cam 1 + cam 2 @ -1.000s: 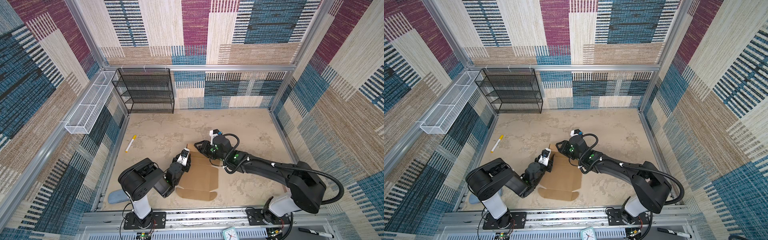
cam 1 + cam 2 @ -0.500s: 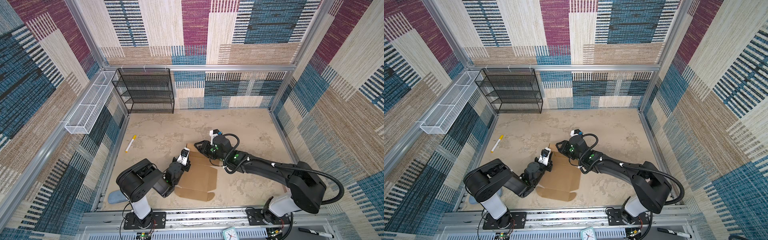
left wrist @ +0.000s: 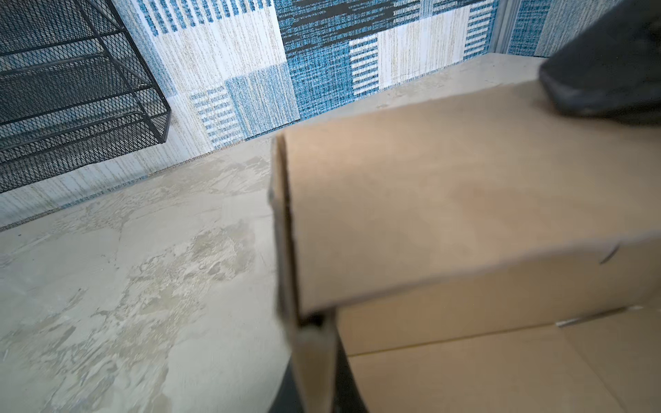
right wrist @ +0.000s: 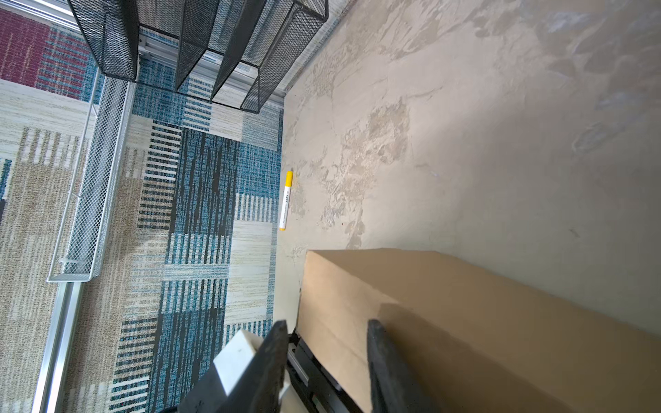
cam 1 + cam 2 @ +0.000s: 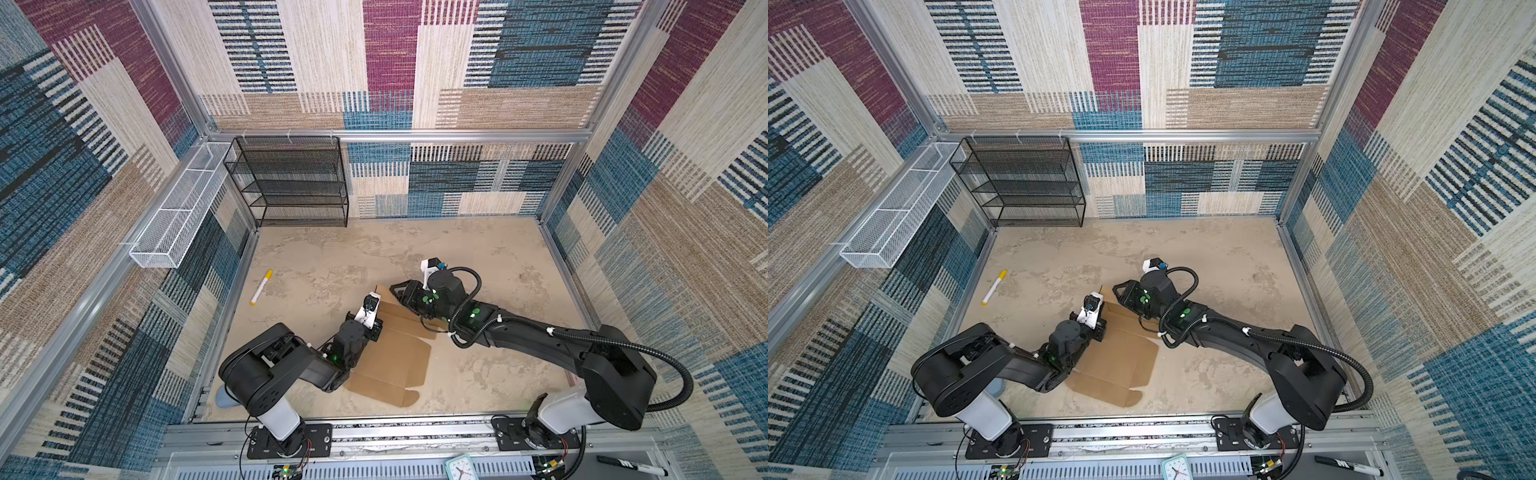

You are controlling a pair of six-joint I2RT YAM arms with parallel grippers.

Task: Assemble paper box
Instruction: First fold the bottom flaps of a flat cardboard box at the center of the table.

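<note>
Closed since a second ago, the left gripper (image 3: 314, 343) pinches a raised flap of the plain brown corrugated cardboard paper box (image 5: 399, 357), front-centre on the mottled beige tabletop (image 5: 478, 266). Jaws of the right gripper (image 4: 325, 332) stand spread at its far flap. Print on the yellow-capped white marker (image 4: 285, 200) is unreadable.

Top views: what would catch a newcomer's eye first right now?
The brown paper box lies mostly flat at centre, with its far flap raised. The left gripper is shut on that flap, and the right gripper stands open beside it. A yellow marker lies alone, off to the left.
</note>
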